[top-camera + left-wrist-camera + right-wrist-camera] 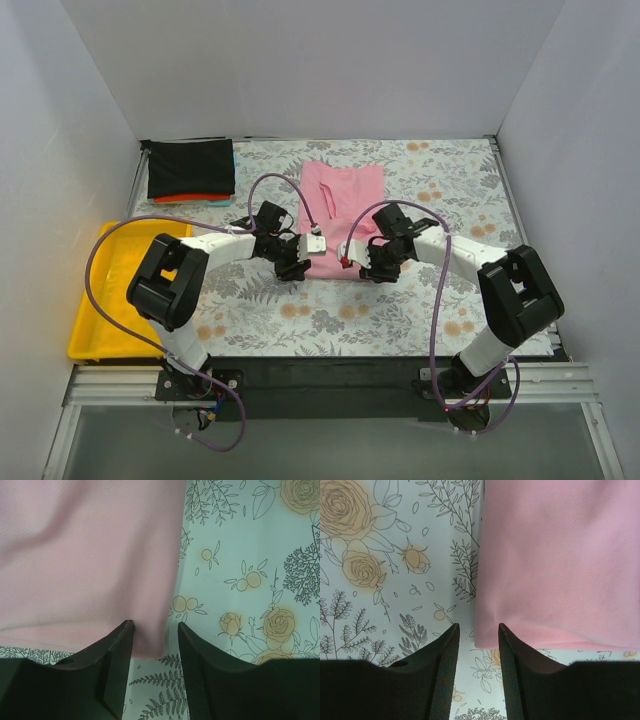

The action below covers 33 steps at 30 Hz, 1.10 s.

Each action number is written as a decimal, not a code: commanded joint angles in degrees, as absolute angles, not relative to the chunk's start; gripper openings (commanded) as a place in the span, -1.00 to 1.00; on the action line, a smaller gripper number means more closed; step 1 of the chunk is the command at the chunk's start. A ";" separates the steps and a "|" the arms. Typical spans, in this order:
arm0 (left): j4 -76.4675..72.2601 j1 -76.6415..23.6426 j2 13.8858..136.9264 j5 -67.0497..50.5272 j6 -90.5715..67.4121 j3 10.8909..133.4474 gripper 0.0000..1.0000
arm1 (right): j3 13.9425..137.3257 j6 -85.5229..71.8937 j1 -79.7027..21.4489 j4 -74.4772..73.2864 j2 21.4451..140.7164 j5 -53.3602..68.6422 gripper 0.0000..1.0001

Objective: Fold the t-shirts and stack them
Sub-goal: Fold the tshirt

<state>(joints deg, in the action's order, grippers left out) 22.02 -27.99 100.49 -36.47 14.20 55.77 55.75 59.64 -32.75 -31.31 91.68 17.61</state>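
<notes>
A light pink t-shirt (343,200) lies folded into a long strip at mid-table. Its near left corner (90,560) lies between the open fingers of my left gripper (300,265) (155,625), loose, with its edge close to the right finger. My right gripper (365,268) (478,626) stands open at the near right corner of the pink t-shirt (560,555), whose edge reaches just inside the right finger. At the back left, a folded black t-shirt (190,168) tops a stack over an orange-red t-shirt (185,199), with a thin teal edge (222,199) showing.
A yellow plastic tray (90,320) sits on the table along its left edge, beside the left arm. The floral table cloth (450,200) covers the table. White walls enclose the back and both sides.
</notes>
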 commanded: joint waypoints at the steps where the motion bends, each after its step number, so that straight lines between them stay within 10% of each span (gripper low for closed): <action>1: 24.79 -28.30 99.67 -35.25 14.94 54.49 -0.20 | 54.32 61.00 -32.78 -29.19 92.63 15.74 -0.12; 7: 24.87 -28.30 99.93 -34.98 15.21 54.23 -0.28 | 52.56 61.17 -32.87 -27.25 94.83 14.59 -0.23; 11: 25.13 -28.30 100.37 -34.89 14.42 54.75 -0.72 | 53.70 59.60 -32.78 -26.89 96.41 13.45 -0.97; 13: 26.19 -28.30 100.55 -34.81 12.23 56.68 -1.00 | 55.71 59.15 -32.78 -28.55 96.33 13.53 -0.97; 33: 48.77 -30.14 82.38 -42.97 12.23 64.26 -1.00 | 68.30 55.64 -34.27 -53.25 77.44 22.14 -0.97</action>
<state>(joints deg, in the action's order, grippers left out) 42.83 -28.58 89.06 -39.29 12.88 66.37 69.95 57.06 -31.92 -46.22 81.67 19.25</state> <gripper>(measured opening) 0.032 0.024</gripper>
